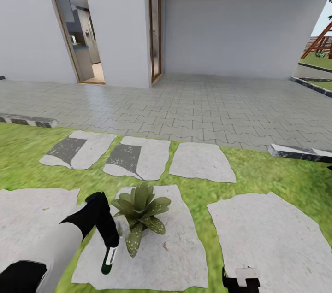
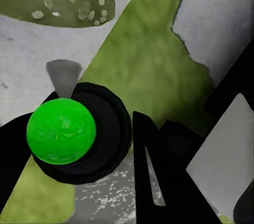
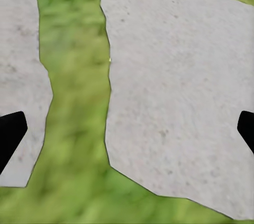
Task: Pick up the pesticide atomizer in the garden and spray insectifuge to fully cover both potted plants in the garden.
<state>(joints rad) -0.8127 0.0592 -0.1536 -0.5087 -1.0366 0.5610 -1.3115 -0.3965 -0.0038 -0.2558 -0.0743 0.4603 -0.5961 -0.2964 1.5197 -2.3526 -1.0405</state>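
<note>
While held beside the plant: slim dark green pesticide atomizer [image 1: 109,260] clamped in left gripper [image 1: 110,244];
Plant: speckled green-leaved potted rosette [image 1: 139,212] on grey stepping stone [image 1: 175,256];
Right gripper [image 3: 127,134]: fingers wide apart

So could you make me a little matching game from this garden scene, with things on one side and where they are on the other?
Things:
1. spray bottle
2. potted plant
3. doorway
4. right hand

Places:
A. on a stepping stone
B. in the white wall, far left
C. over grass and stone
D. in the left hand

Pairs: 1-D, 2-A, 3-B, 4-C
</note>
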